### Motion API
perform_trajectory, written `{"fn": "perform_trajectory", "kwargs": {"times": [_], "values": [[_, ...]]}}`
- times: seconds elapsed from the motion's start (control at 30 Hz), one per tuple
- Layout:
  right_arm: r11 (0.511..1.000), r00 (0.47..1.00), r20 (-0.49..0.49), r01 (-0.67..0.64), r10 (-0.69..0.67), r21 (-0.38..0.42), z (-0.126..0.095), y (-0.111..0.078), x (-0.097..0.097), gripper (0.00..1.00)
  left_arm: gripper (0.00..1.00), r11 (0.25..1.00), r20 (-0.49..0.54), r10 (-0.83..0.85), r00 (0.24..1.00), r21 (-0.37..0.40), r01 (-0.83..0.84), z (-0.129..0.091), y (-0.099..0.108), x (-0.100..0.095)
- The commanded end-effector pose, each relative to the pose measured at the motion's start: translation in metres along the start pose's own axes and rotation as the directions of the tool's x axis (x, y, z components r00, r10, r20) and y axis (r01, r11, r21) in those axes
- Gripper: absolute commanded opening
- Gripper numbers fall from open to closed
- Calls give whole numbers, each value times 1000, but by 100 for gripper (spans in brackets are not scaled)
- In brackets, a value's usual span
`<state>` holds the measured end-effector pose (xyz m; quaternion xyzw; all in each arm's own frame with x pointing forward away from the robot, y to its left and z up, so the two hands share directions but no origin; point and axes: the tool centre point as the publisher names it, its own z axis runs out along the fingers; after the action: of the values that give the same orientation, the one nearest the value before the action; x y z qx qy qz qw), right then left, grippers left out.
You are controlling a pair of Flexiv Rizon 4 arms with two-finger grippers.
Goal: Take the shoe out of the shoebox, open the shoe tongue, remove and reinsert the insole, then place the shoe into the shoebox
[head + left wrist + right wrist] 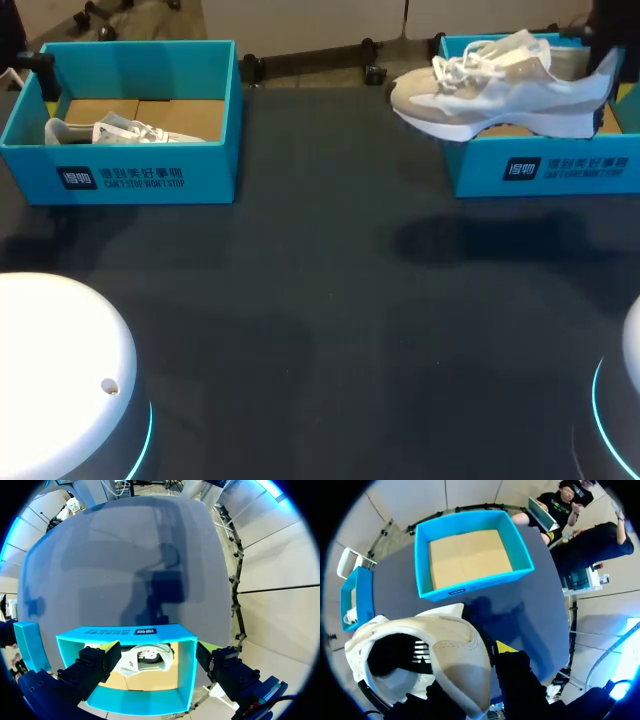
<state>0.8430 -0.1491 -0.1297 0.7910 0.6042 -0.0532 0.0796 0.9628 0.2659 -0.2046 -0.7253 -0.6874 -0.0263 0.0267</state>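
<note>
A white and beige shoe (pixel 500 90) hangs in the air, level, in front of the right blue shoebox (pixel 545 170). My right gripper (pixel 603 85) is shut on its heel. In the right wrist view the shoe's heel (pixel 455 655) fills the space between the fingers; one yellow fingertip (pixel 505 647) shows beside it. That shoebox (pixel 470 550) lies ahead, holding only brown card. A second shoe (pixel 110 130) lies in the left blue shoebox (pixel 130 175). My left gripper (pixel 157 662) hovers over that box (pixel 125 700), open wide, above the shoe (pixel 145 657) without touching it.
The dark table (pixel 320 300) stretches between and in front of the two boxes. The white bases of my arms (pixel 60 380) stand at the near corners. The left box (pixel 357 597) shows beside the held shoe in the right wrist view.
</note>
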Motion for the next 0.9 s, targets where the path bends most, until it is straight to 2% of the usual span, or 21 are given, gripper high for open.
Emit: {"fn": "perform_trajectory", "kwargs": {"times": [0.03,0.2,0.43,0.53,0.9], "values": [[993,1000,16,14,-12,-120,11,-27,17,0,100,1000,-2,1,1000,-4,-1,0,-2,0],[992,1000,28,-3,7,-129,22,-73,37,0,100,1000,-2,1,1000,-4,-1,0,-2,0],[989,1000,12,-5,7,-150,32,-122,62,0,100,1000,-2,1,1000,-4,-1,0,-2,0],[994,1000,-1,-20,20,-104,40,-138,76,0,100,1000,-2,1,1000,-4,-1,0,-2,0],[994,1000,-1,-20,20,-104,40,-138,76,0,100,1000,-2,1,1000,-4,-1,0,-2,0]]}}
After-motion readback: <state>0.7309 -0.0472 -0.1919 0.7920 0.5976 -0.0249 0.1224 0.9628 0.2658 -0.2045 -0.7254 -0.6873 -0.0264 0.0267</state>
